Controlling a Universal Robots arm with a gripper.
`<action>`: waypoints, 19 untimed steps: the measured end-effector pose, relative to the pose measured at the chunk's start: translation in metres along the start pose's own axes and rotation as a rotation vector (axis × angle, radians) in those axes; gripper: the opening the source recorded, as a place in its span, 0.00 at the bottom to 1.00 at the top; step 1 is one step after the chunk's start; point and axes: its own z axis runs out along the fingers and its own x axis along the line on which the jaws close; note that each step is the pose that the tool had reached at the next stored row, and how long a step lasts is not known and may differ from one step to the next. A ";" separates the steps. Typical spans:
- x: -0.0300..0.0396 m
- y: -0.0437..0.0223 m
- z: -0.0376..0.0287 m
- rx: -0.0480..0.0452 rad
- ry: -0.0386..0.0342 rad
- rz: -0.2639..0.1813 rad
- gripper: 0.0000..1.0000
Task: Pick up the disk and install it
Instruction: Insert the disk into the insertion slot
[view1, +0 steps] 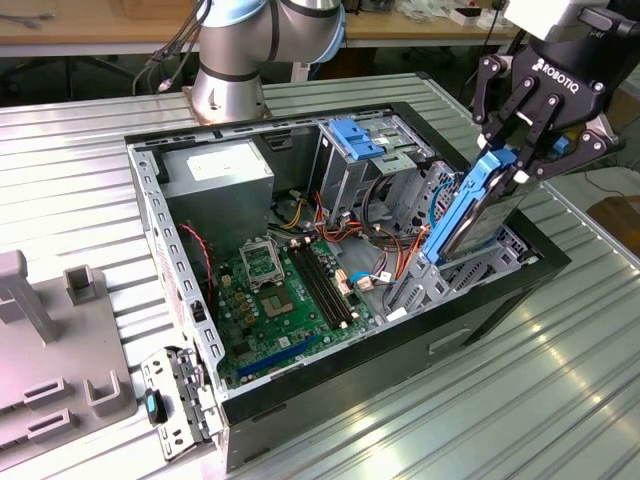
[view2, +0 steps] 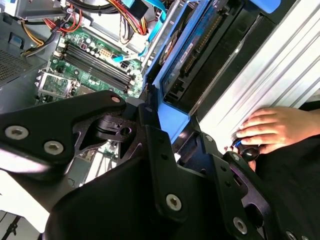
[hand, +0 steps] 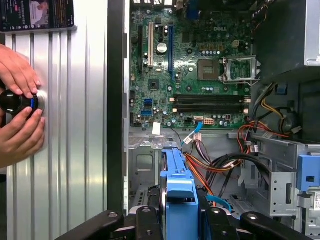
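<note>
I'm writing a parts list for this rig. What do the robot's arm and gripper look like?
The arm is a round silver-grey tube with light blue joint caps, and grey cables run down beside its base. The gripper is black, built of jointed link fingers with silver bolts, with white lettering on its body.

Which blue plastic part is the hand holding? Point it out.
The blue-railed dark-grey hard drive, tilted on edge, clamped in the hand; the other blue plastic bracket sits apart atop the metal drive cage.

Black jaws gripping blue-railed disk (view2: 192, 55), green motherboard (view2: 95, 55) beyond, hand (view2: 277, 127) on ribbed table (view2: 270, 60)
</note>
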 end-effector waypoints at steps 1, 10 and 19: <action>0.0000 -0.0002 0.0007 0.0000 0.0001 0.000 0.36; 0.0005 -0.0013 0.0095 0.0000 0.0001 0.000 0.36; 0.0013 -0.0028 0.0202 0.0000 0.0001 0.000 0.36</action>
